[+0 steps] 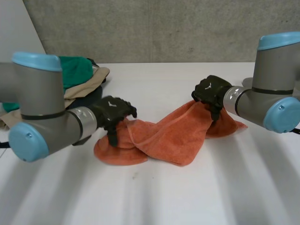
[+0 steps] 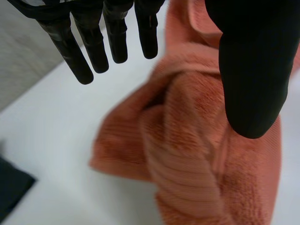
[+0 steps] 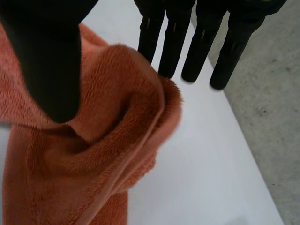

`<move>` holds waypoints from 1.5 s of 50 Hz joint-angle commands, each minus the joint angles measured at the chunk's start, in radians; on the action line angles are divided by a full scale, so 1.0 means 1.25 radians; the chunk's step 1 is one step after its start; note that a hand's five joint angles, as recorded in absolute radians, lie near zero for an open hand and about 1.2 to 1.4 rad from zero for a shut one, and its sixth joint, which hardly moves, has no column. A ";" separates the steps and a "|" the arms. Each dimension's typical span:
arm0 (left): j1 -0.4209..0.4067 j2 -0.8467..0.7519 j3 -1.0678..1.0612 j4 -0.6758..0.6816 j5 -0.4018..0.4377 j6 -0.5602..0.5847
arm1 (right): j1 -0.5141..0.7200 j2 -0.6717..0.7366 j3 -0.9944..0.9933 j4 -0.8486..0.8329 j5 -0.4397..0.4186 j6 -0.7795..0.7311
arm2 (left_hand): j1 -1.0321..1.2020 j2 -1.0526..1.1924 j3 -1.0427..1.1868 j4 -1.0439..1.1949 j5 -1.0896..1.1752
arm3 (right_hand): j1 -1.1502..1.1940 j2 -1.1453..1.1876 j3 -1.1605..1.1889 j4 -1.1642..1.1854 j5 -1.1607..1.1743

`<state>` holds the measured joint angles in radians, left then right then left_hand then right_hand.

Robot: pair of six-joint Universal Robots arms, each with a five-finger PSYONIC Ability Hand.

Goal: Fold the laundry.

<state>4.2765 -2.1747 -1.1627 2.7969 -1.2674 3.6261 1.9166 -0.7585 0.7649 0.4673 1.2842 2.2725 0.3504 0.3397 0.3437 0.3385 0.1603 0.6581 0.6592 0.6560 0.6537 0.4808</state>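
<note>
A white table (image 1: 187,197) stands before a grey concrete wall (image 1: 164,28). An orange towel (image 1: 164,136) lies crumpled near the middle of the table, between the two hands.

The left hand (image 1: 115,111) is at the towel's left end, where the cloth lies in a rounded lump on the table. In the left wrist view its fingers (image 2: 119,42) are straight and set well apart from the thumb (image 2: 253,70). The folded towel lies below the hand, and nothing is clamped.

The right hand (image 1: 212,91) is at the towel's right end. There the cloth rises in a peak up to the hand and falls away on both sides. In the right wrist view a bunch of towel sits between the thumb (image 3: 47,61) and the straight fingers (image 3: 201,51). The cloth covers part of one fingertip, and the thumb lies across its near side, so the hand pinches the towel there.

A pile (image 1: 79,75) of clothes, green, beige and dark, lies at the far left of the table behind the left arm, apart from the towel.
</note>
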 commanded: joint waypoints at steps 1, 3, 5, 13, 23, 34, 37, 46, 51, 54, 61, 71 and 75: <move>-0.016 -0.089 0.040 0.027 0.052 0.015 | -0.002 0.042 -0.005 -0.088 0.008 0.015 | 0.387 0.396 0.393 0.397 0.400 | 0.406 0.405 0.408 0.410 0.408; -0.018 -0.101 0.062 0.033 0.054 0.016 | 0.001 0.048 -0.008 -0.117 0.013 0.020 | 0.678 0.687 0.683 0.688 0.690 | 0.590 0.589 0.592 0.593 0.592; -0.016 -0.105 0.122 0.047 0.035 0.009 | 0.002 0.052 -0.025 -0.175 0.027 0.023 | 0.837 0.845 0.842 0.846 0.849 | 0.591 0.590 0.592 0.594 0.593; 0.017 0.024 0.278 0.263 -0.137 -0.158 | -0.016 0.014 -0.162 -0.469 0.146 0.161 | 0.837 0.845 0.842 0.846 0.849 | 0.591 0.590 0.592 0.594 0.593; 0.016 0.135 0.233 0.470 -0.197 -0.303 | -0.032 -0.177 0.010 -0.713 0.112 0.490 | 0.837 0.845 0.842 0.846 0.849 | 0.591 0.590 0.592 0.594 0.593; 0.037 0.077 -0.003 0.419 -0.205 -0.210 | -0.036 -0.181 0.227 -0.496 -0.005 0.386 | 0.837 0.845 0.842 0.846 0.849 | 0.591 0.590 0.592 0.594 0.593; 0.035 0.046 -0.060 0.419 -0.200 -0.185 | -0.037 -0.161 0.274 -0.439 -0.028 0.341 | 0.837 0.845 0.842 0.846 0.849 | 0.591 0.590 0.592 0.594 0.593; 0.033 -0.035 -0.194 0.355 -0.196 -0.110 | -0.047 -0.080 0.376 -0.370 -0.033 0.241 | 0.711 0.719 0.716 0.720 0.723 | 0.591 0.590 0.592 0.594 0.593; 0.032 0.015 -0.206 0.277 -0.185 -0.104 | -0.048 -0.090 0.392 -0.367 -0.033 0.245 | 0.281 0.290 0.286 0.290 0.293 | 0.239 0.238 0.241 0.242 0.241; 0.037 0.071 -0.215 0.248 -0.173 -0.105 | -0.045 -0.116 0.407 -0.368 -0.033 0.252 | 0.186 0.195 0.192 0.196 0.199 | -0.123 -0.124 -0.121 -0.120 -0.121; 0.087 0.183 -0.244 0.241 -0.159 -0.113 | -0.059 -0.214 0.447 -0.369 -0.035 0.299 | 0.149 0.157 0.154 0.158 0.161 | -0.229 -0.230 -0.228 -0.226 -0.227; 0.187 0.218 -0.295 0.191 -0.082 -0.151 | -0.099 -0.239 0.472 -0.351 -0.039 0.325 | 0.271 0.279 0.276 0.280 0.283 | -0.227 -0.228 -0.225 -0.224 -0.225; 0.212 0.181 -0.291 0.179 -0.021 -0.173 | -0.111 -0.234 0.473 -0.333 -0.043 0.308 | 0.273 0.282 0.279 0.283 0.286 | -0.211 -0.212 -0.209 -0.207 -0.209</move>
<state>4.4941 -1.8991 -1.5225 3.0533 -1.3891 3.4473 1.7991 -1.0615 1.3526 0.0229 1.2373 2.6808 0.5917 0.5869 0.5841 0.5923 0.4187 0.3790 0.4155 0.3973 0.3683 0.1667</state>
